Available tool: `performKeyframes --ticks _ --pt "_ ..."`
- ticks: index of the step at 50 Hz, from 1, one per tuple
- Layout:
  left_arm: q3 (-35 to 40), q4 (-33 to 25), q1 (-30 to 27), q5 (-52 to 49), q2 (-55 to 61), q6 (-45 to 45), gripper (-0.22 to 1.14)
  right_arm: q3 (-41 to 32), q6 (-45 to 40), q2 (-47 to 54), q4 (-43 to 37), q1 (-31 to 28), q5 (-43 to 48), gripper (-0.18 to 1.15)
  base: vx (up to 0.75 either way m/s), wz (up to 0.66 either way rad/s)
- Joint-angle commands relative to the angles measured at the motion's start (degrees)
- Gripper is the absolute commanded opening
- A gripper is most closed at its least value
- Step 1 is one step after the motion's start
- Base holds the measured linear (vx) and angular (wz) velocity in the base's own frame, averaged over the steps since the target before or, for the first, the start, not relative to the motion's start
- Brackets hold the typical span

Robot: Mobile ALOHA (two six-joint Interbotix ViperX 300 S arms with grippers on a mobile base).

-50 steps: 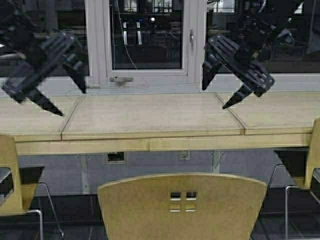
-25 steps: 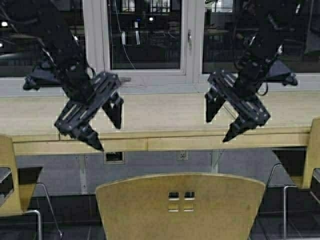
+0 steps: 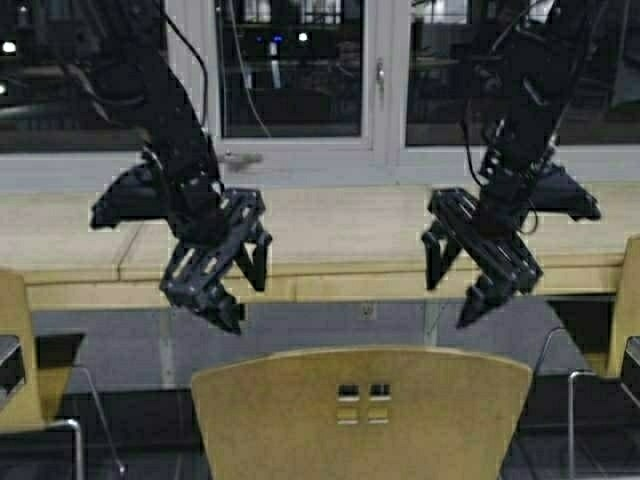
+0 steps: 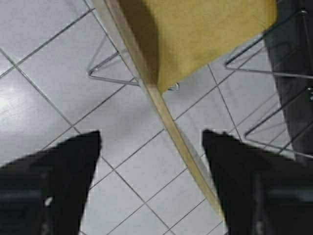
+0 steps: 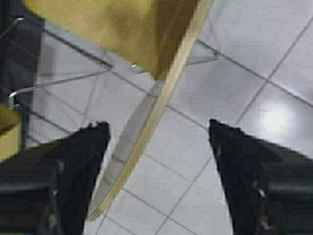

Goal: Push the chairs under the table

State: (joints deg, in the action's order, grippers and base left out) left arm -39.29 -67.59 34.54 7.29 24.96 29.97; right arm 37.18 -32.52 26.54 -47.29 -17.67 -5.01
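Observation:
A yellow-tan plywood chair with four small square cutouts stands in front of me, its backrest top below both grippers. The long pale beige table runs across beyond it. My left gripper is open and empty, hanging above the backrest's left part. My right gripper is open and empty above its right part. In the left wrist view the open gripper straddles the backrest's thin top edge from above. The right wrist view shows the same: open gripper, backrest edge, seat.
Two more matching chairs stand at the sides, one at the left and one at the right. A window is behind the table. The floor under the chair is light grey tile.
Both arms have come down from above the tabletop to just above the middle chair's backrest. The left gripper also moved to the right. Both stay open.

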Motion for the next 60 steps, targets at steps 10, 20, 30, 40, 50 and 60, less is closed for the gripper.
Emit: performKeyframes --ticks 10,20,30,40,50,60 --pt "7.12 -0.09 -0.62 0.0 5.8 1.58 0.96 -3.96 0.62 3.96 -0.09 2.64 -0.44 0.95 0.0 0.0" --pt "10.11 -0.09 -1.14 -0.18 9.58 1.76 0.96 -7.38 0.7 8.44 -0.09 2.99 -1.49 0.95 0.0 0.0" --pt "12.66 -0.09 -2.29 -0.18 13.71 1.76 0.96 -10.99 0.7 13.62 -0.09 3.34 -2.02 0.95 0.0 0.0" --pt "18.37 0.0 -3.08 -0.26 20.04 1.85 0.96 -16.52 0.7 20.57 -0.09 3.69 -2.9 0.95 0.0 0.0" --pt "24.52 0.0 -4.48 -2.64 26.1 1.76 0.96 -21.8 0.97 27.07 0.35 3.78 -4.48 0.95 0.0 0.0" --pt "26.54 -0.09 -4.75 -3.25 27.69 1.41 0.8 -23.29 3.16 28.21 0.53 3.87 -4.22 0.85 0.0 0.0"
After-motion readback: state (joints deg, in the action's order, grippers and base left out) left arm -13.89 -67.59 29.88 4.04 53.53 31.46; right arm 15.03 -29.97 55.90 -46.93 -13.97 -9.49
